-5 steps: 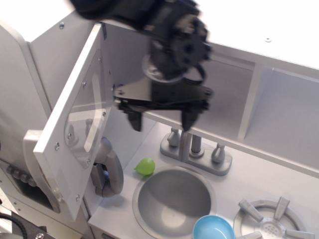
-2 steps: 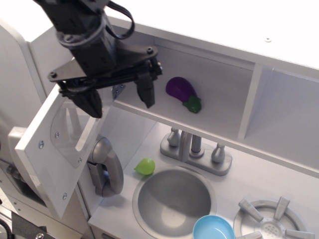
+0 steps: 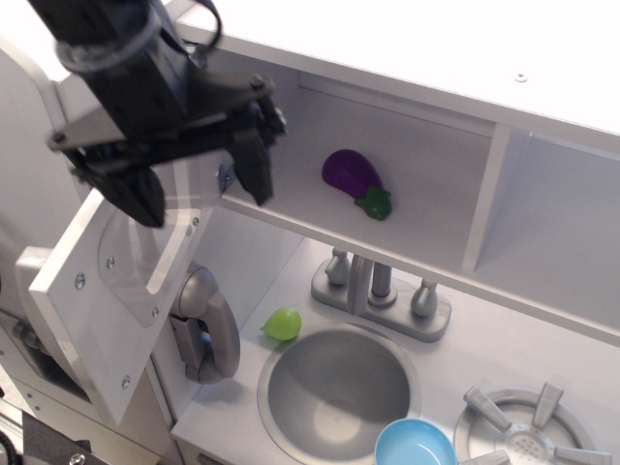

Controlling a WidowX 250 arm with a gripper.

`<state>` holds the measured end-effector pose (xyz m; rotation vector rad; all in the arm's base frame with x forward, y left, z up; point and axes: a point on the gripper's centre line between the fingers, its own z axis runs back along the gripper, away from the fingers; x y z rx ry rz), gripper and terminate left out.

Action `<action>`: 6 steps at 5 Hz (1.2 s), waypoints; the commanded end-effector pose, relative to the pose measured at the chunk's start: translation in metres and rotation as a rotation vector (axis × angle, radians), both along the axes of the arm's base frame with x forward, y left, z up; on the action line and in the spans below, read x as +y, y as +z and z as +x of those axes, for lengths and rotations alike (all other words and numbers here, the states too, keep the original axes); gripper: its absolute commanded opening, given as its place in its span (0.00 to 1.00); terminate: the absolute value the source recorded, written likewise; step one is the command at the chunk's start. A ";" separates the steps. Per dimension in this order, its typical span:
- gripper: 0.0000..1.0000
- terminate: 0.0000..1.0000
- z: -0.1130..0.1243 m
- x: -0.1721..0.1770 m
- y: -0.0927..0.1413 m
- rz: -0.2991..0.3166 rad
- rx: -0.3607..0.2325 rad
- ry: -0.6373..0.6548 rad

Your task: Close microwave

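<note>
While the black robot arm fills the upper left of the view, its upper links run off the top edge and its bulk hides the top of the square white microwave door (image 3: 97,300) with the clear plastic window. That door hangs wide open, swung out to the left and tilted toward the camera, with its lower corner reaching down toward the bottom left; the door's front handle cannot be made out from this side. Behind it, the open white microwave compartment (image 3: 407,165) stretches along the upper shelf, and a purple toy eggplant with a green stem (image 3: 355,181) lies inside on its floor.

The black two-fingered gripper (image 3: 199,184) points downward with its fingers (image 3: 254,165) spread wide apart and nothing between them. One finger hangs in front of the door's upper part, the other by the compartment's left opening; whether either actually touches the door is hard to tell.

Below, a small green fruit-like toy (image 3: 283,324) sits beside the round grey sink bowl (image 3: 337,387), a grey faucet set (image 3: 380,288) stands behind it, and a light blue cup (image 3: 415,448) is cut off by the bottom edge.
</note>
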<state>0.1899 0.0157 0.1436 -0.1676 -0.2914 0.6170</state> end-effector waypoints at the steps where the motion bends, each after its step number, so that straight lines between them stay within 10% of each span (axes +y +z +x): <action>1: 1.00 0.00 -0.009 0.026 0.015 0.057 -0.032 -0.047; 3: 1.00 0.00 -0.014 0.047 0.009 0.137 -0.004 -0.088; 6: 1.00 0.00 -0.009 0.010 -0.025 0.098 0.021 -0.078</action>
